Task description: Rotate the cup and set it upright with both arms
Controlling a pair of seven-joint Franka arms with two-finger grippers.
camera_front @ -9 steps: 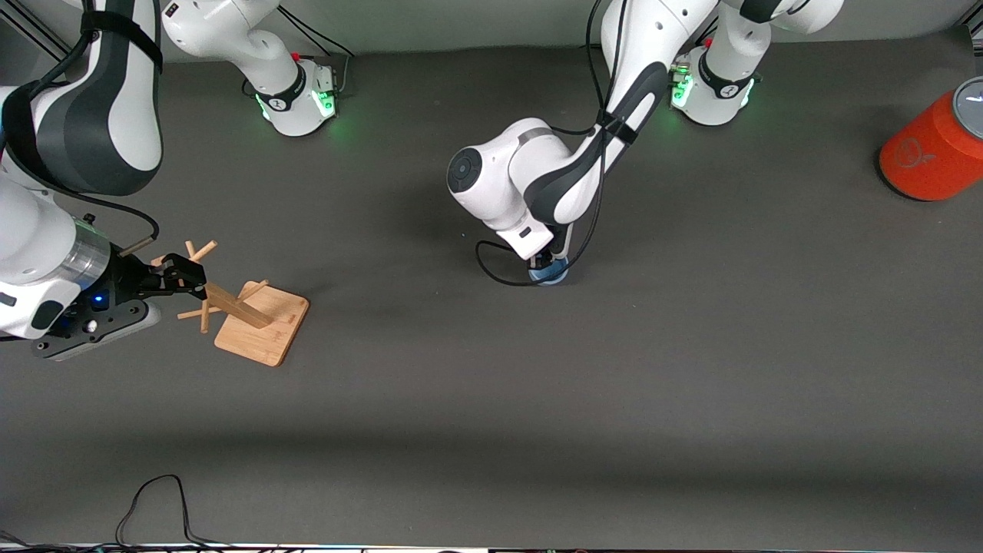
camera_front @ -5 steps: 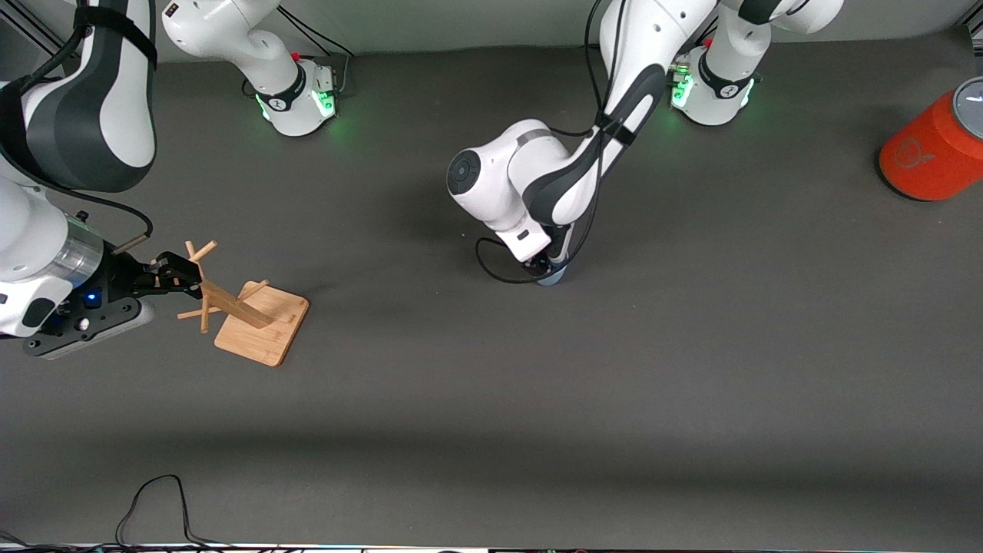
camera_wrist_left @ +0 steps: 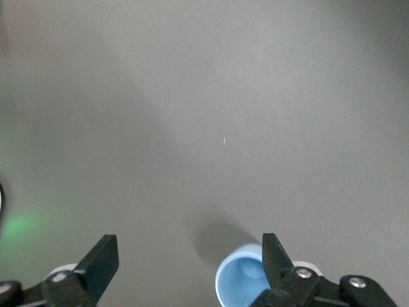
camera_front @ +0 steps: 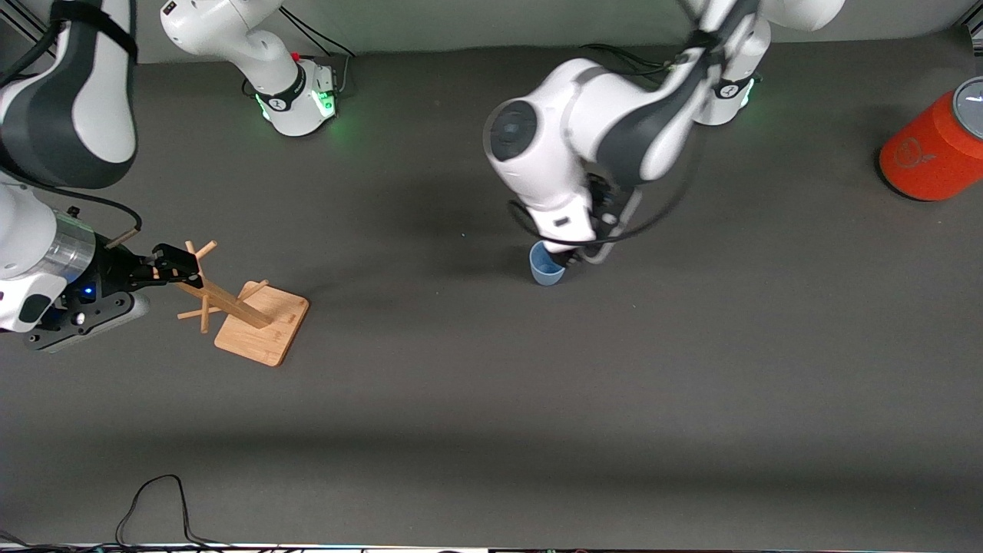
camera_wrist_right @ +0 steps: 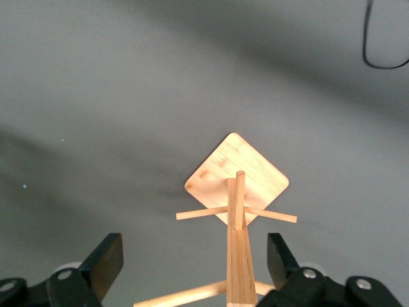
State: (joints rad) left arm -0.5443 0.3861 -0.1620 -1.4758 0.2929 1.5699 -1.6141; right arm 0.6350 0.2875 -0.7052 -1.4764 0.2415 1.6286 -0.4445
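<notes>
The light-blue cup stands mouth up on the dark mat near the table's middle, free of any grip. My left gripper hangs well above it, shifted toward the left arm's end of the table. In the left wrist view the gripper is open with bare mat between the fingers, and the cup shows by one finger, partly hidden by it. My right gripper is open at the top of the wooden rack. In the right wrist view the rack's post rises between the fingers of that gripper.
A large orange cylinder with a grey top lies at the left arm's end of the table. A black cable loops at the table edge nearest the front camera. The left arm's own cable hangs beside the cup.
My left gripper has opened, let go of the cup and risen, with the wrist swinging toward its base. The cup now shows more. My right gripper has drifted slightly toward the right arm's end.
</notes>
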